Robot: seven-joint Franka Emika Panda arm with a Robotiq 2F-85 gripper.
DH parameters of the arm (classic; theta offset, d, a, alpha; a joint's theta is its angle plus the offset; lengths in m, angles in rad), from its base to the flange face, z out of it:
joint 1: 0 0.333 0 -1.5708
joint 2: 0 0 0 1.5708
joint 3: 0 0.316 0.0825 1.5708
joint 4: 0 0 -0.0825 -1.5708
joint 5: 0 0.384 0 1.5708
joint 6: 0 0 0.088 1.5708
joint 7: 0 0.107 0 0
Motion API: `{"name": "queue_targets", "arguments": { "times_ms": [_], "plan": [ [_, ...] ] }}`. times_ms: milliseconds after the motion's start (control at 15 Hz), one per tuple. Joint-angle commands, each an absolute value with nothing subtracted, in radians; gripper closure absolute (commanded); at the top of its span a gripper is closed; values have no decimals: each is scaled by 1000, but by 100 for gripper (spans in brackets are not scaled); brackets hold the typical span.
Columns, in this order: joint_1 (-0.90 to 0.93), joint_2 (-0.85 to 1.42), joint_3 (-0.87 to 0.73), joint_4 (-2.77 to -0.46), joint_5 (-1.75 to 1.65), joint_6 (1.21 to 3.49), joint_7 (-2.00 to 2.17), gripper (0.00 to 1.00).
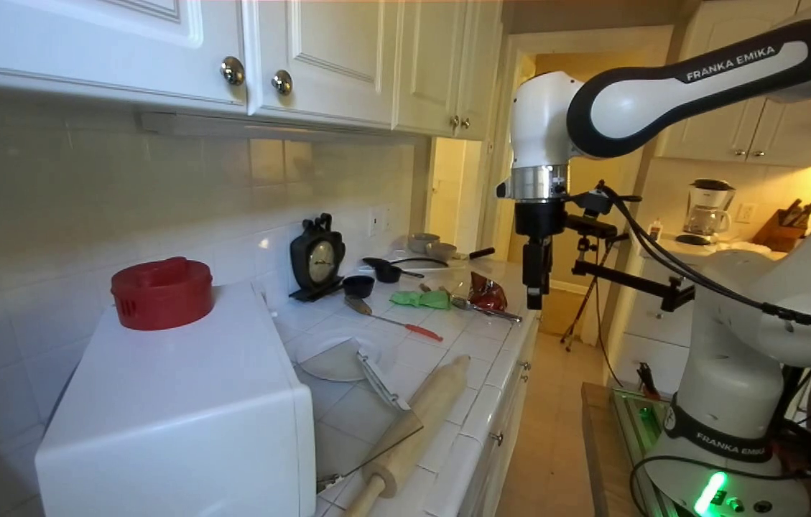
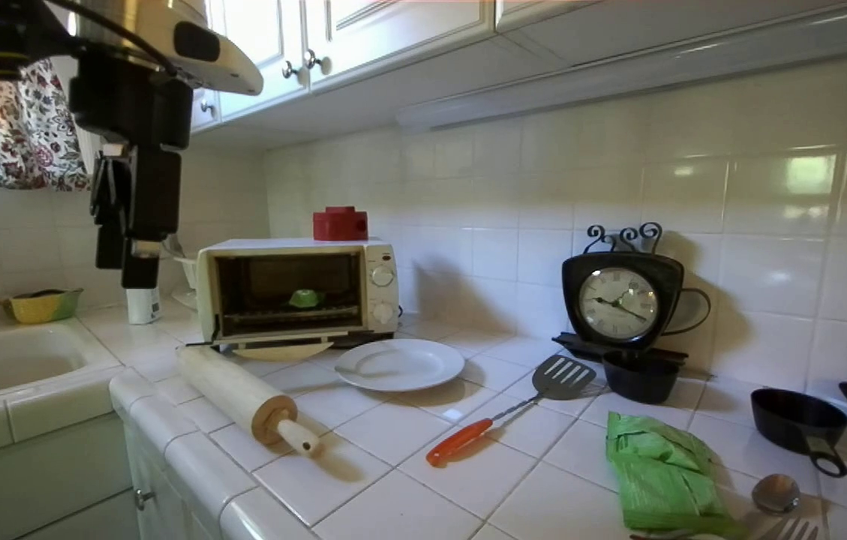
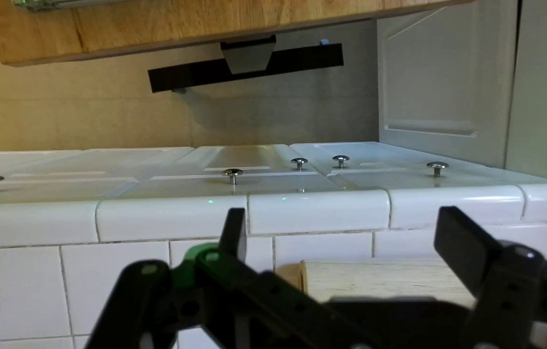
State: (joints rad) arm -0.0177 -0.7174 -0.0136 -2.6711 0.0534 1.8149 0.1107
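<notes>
My gripper [image 3: 341,223] is open with nothing between its fingers. It points down, high over the counter's front edge, and shows in both exterior views [image 1: 534,291] [image 2: 134,266]. The wooden rolling pin [image 2: 235,394] lies below, apart from the fingers; part of it shows in the wrist view [image 3: 380,276]. A white toaster oven [image 1: 182,431] has its glass door lowered, and a green thing [image 2: 306,298] sits inside. A red lidded container [image 2: 340,225] stands on top. A white plate [image 2: 415,367], a spatula with orange handle [image 2: 461,442] and a green packet [image 2: 663,476] lie on the counter.
A black clock [image 2: 618,304] stands by the tiled wall, with black cups [image 2: 641,379] near it. Upper cabinets [image 1: 333,57] overhang the counter. A sink [image 2: 10,367] lies beside the oven. A red-brown wrapper [image 1: 488,293] and cutlery lie at the counter's far end.
</notes>
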Motion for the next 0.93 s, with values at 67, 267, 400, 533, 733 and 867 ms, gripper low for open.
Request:
{"name": "queue_targets", "arguments": {
  "times_ms": [67,267,400,533,733,867],
  "plan": [
    [-86,-717,-35,-2681,-86,1882,42,0],
    [-137,-695,-65,-2681,-217,1968,-6,0],
    [-162,-664,-89,-2671,-268,2054,-14,0],
    [-172,-627,-106,-2657,-258,2161,9,0],
    [-178,-549,-150,-2635,-208,2295,-5,0],
    [-178,-491,-190,-2609,-176,2346,-32,0]
  ]
}}
